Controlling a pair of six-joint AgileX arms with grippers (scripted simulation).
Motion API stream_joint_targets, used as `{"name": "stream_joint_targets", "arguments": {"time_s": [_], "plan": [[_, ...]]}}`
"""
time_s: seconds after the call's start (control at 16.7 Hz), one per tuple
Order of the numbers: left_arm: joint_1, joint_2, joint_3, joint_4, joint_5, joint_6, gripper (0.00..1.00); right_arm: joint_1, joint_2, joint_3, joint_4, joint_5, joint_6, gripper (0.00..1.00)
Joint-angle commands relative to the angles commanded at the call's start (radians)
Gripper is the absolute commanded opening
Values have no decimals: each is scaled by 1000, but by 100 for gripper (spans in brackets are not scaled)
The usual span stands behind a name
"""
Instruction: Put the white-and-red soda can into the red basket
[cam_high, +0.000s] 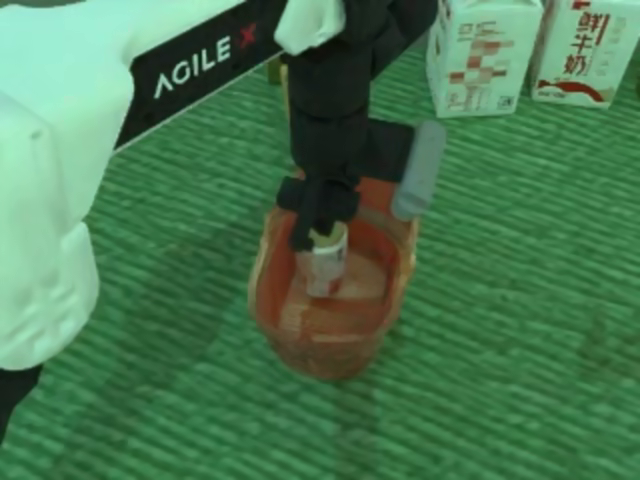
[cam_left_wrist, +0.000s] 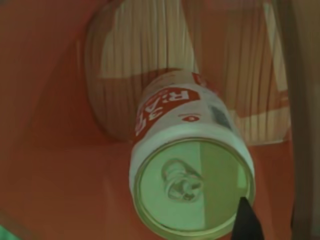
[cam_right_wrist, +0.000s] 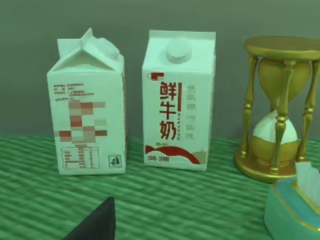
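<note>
While my left hand (cam_high: 320, 232) grips the small white-and-red cylindrical soda can (cam_high: 325, 262) by its top, the can hangs upright directly below, inside the oval orange-red woven basket (cam_high: 272, 300).

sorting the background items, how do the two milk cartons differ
The left carton has a folded gable top and a blocky pink pattern; the right carton has a round cap and large red characters. The left one faces the right wrist camera squarely, the right one stands turned slightly at an angle. Both are white, upright, side by side.
</note>
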Motion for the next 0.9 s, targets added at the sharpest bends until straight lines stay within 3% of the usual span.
{"name": "stream_joint_targets", "arguments": {"time_s": [0.36,0.9], "plan": [[2,1,2,-3,-1,2,0,0,0,0,0,0,0,100],[56,-11,181,-193,0,36,0,0,0,0,0,0,0,100]]}}
